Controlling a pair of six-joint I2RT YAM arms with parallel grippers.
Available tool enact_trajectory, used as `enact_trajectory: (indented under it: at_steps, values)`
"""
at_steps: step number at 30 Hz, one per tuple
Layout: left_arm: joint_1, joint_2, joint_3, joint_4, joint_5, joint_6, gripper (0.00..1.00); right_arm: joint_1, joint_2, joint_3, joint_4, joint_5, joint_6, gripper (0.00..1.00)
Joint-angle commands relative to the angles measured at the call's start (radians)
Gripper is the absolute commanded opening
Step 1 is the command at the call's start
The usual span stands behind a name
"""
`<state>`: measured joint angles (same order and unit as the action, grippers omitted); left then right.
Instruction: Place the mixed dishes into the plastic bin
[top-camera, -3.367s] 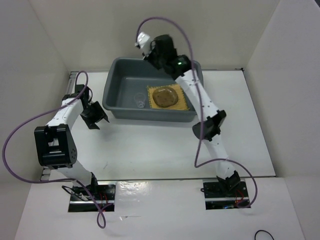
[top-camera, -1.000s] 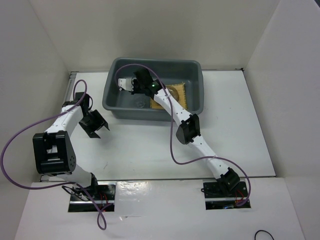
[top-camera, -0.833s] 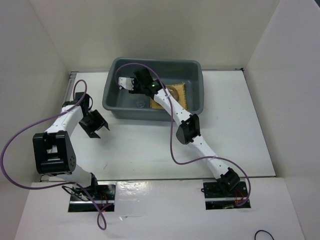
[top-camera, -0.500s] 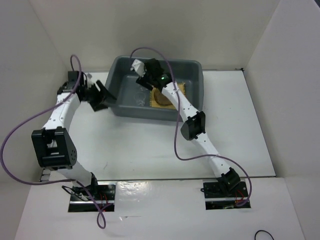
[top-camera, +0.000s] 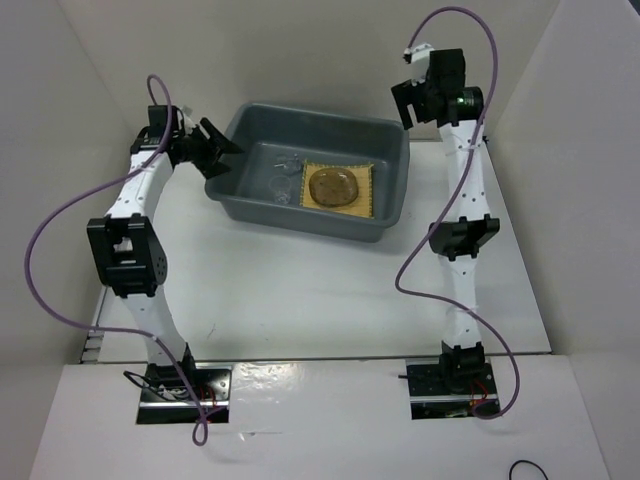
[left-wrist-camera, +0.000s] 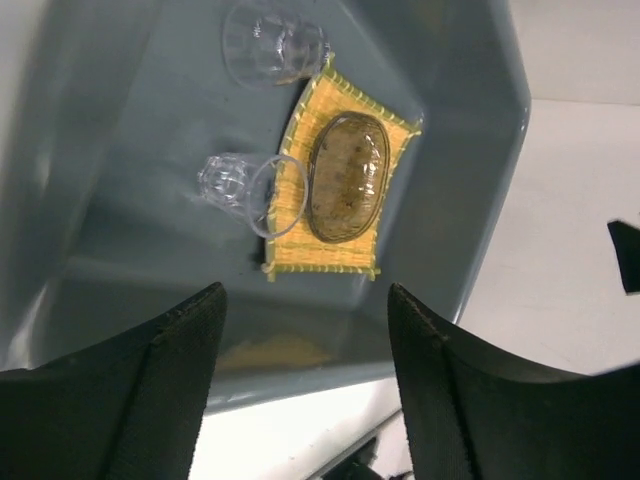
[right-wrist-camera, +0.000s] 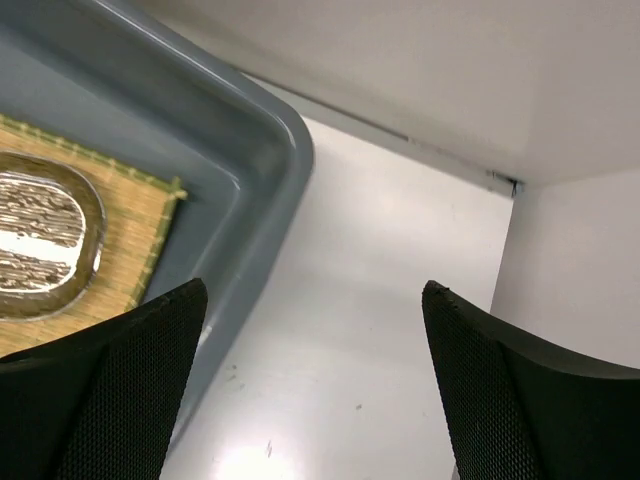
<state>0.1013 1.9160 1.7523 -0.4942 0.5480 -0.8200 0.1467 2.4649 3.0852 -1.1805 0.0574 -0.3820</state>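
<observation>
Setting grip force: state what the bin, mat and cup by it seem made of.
Bin: likely moulded plastic, smooth grey with soft sheen. Mat: seemingly woven straw or bamboo, ribbed, fringed edge. Cup: clear glass or plastic; cannot tell which.

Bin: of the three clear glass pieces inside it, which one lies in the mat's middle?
The shallow dish, centred on the yellow mat; the two small glasses sit at its edge, on the bin floor.

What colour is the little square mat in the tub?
The mat is yellow and woven; the left wrist view shows it best.
</observation>
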Motion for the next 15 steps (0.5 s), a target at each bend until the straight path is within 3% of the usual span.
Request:
enact_trajectory:
  at_steps: [1,4,7,8,11,13,15]
  values:
    - [-0.06,0.092,0.164,0.033,0.027,-0.062,0.71,-0.025,-0.017,0.004,-0.12,-0.059,0.066,0.92]
    - [-0.12,0.288,0.356,-0.055,0.026,-0.053,0.7,-0.073,-0.058,0.03,-0.12,-0.071,0.057,0.92]
    - [-0.166,0.465,0.683,-0.182,-0.032,-0.042,0.72,-0.107,-0.159,-0.098,-0.12,-0.062,0.057,0.92]
    - [-0.166,0.516,0.886,-0.223,-0.046,-0.042,0.73,-0.107,-0.193,-0.191,-0.12,-0.071,0.046,0.92]
    - [-0.189,0.777,1.268,-0.415,-0.059,-0.096,0.79,-0.119,-0.319,-0.331,-0.12,-0.096,0.026,0.92]
    - [-0.189,0.81,1.267,-0.336,-0.031,-0.154,0.79,-0.119,-0.382,-0.376,-0.12,-0.105,0.026,0.92]
    - [-0.202,0.88,1.387,-0.377,-0.097,-0.143,0.79,-0.119,-0.424,-0.416,-0.12,-0.105,0.026,0.92]
